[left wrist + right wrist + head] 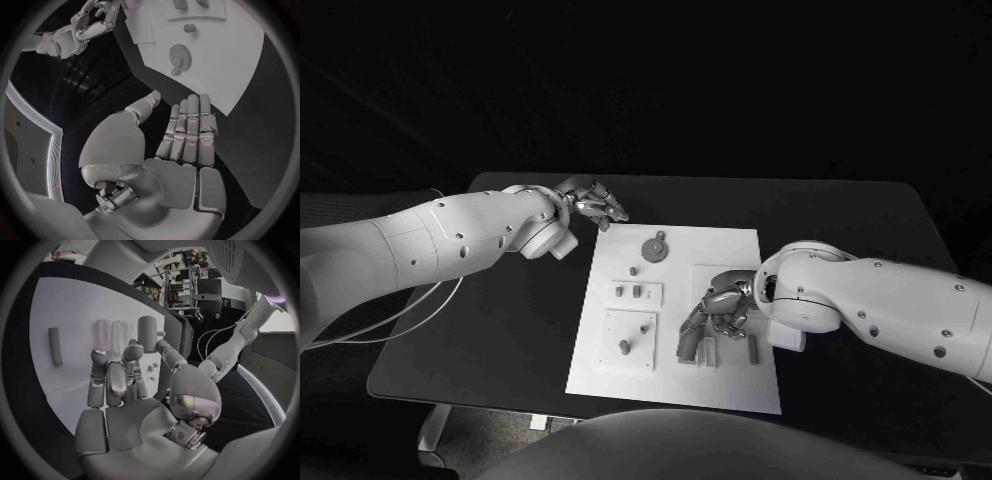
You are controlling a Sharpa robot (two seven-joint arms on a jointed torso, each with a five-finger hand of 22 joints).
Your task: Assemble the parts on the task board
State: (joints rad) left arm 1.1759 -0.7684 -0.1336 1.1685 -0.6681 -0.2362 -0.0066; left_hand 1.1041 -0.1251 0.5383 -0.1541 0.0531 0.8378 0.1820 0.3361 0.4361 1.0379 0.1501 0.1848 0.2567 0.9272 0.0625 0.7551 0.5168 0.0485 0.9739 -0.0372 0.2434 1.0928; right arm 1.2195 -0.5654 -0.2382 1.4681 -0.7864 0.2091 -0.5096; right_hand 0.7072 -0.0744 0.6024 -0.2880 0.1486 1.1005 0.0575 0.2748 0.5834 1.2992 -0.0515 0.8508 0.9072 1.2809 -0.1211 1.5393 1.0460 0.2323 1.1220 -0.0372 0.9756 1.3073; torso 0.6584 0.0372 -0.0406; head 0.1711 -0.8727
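I am working the right hand (718, 305) over the lower right part of the task board (733, 240), low in the middle of the head view. Its fingers are reaching down over the parts there: a long upright peg (147, 333) and two pale trays beside it show just past the fingertips (100, 356) in the right wrist view, with a slim bar (55, 346) lying apart from them. The fingers look to be already pinching the peg, clear of the board.

The left hand (589, 205) is hovering off the board's upper left corner, over bare table (488, 340); in the left wrist view its fingers (190, 125) are lying straight and together, holding nothing.

The gear part (653, 246) is sitting on the board's upper middle, and smaller parts are standing in the two raised blocks (629, 340) on the board's left side.

I judge this to be the placing step for the peg. Next I am needing to lower it into place and let go.
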